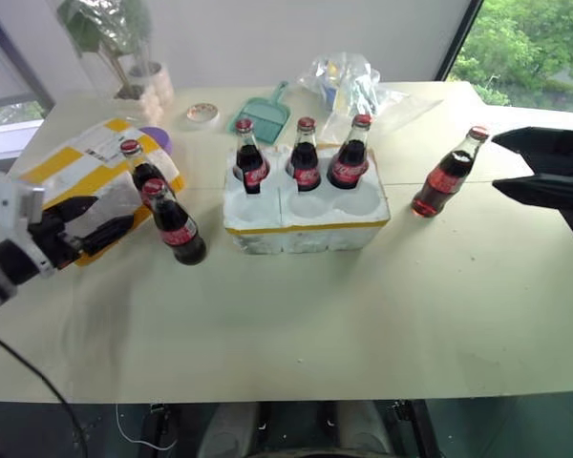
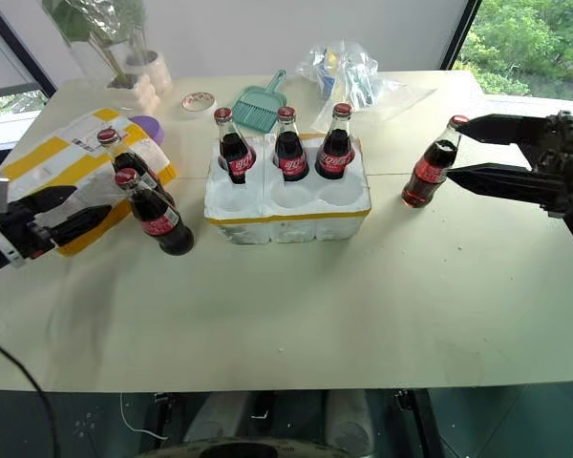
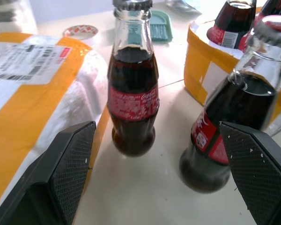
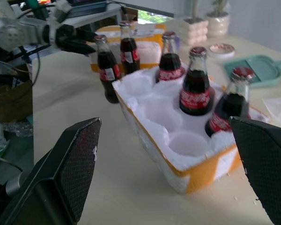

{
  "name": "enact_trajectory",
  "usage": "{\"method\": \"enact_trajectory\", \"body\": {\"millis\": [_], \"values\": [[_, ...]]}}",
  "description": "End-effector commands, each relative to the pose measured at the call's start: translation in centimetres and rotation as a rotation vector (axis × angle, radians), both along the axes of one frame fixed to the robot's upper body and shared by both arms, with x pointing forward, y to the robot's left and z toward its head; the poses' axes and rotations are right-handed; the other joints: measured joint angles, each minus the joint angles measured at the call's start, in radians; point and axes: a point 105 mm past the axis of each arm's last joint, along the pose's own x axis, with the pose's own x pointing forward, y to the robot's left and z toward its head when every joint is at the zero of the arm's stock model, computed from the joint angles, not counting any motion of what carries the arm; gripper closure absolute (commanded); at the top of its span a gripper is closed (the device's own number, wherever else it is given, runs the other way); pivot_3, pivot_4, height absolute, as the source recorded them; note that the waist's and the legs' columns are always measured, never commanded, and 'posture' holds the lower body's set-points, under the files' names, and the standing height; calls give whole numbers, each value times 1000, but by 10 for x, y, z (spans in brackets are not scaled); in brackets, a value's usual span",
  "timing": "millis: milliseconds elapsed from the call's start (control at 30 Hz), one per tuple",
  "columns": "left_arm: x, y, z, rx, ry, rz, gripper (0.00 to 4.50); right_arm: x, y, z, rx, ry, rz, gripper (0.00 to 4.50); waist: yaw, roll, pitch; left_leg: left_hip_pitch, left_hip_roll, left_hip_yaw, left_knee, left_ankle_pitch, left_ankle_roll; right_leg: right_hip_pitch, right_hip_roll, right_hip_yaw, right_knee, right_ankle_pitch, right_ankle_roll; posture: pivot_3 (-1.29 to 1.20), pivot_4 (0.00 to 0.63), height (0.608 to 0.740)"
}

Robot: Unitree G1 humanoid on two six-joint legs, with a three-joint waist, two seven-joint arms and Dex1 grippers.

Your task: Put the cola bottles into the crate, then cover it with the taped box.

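With three cola bottles (image 1: 306, 153) already standing upright in the back row of the crate (image 1: 306, 224) and its three front wells empty, three bottles wait on the table: two on the left, close together beside the taped box (image 1: 81, 167), and one alone on the right (image 2: 432, 164). The left gripper (image 2: 62, 218) has its jaws spread wide and holds nothing; seen along its own fingers, the pair of bottles (image 3: 133, 101) stands straight ahead of the gap, long axes vertical, the near one (image 3: 229, 122) toward the crate-side finger. The right gripper (image 2: 492, 153) is likewise wide apart and empty, its fingertips well above the table and the lone bottle not between them. Judged by nearness, each arm has its own candidate; the left looks closer to a grasp, needing only a short advance before closing around an upright bottle.
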Motion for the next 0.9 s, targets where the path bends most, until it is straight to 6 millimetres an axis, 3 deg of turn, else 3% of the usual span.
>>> {"method": "enact_trajectory", "body": {"millis": [33, 367, 600, 900], "values": [[8, 4, 8, 44, -37, -1, 127, -16, 13, 8, 19, -34, 42, 0, 5, 0, 0, 0, 0, 0, 0, 0, 0, 0, 0, 0, 0, 0, 0, 0, 150, 738], [48, -16, 1, 26, -50, -89, 127, -30, 32, 8, 29, -31, 85, 0, 7, -1, 0, 0, 0, 0, 2, 0, 0, 1, 0, 0, 0, 0, 0, 0, 150, 738], [72, -15, 1, 52, -57, -84, 127, -33, 41, 10, 47, -41, 103, 0, 6, -2, 0, 0, 0, 0, 2, 1, 1, 0, 0, 0, 2, 0, 0, 0, 150, 738], [89, -26, -12, 46, -32, -120, 127, -30, 43, 15, 88, -47, 87, 0, 7, -2, 0, 0, 0, 0, 3, 1, 1, 1, 0, 0, 2, 1, 1, 0, 150, 738]]}}
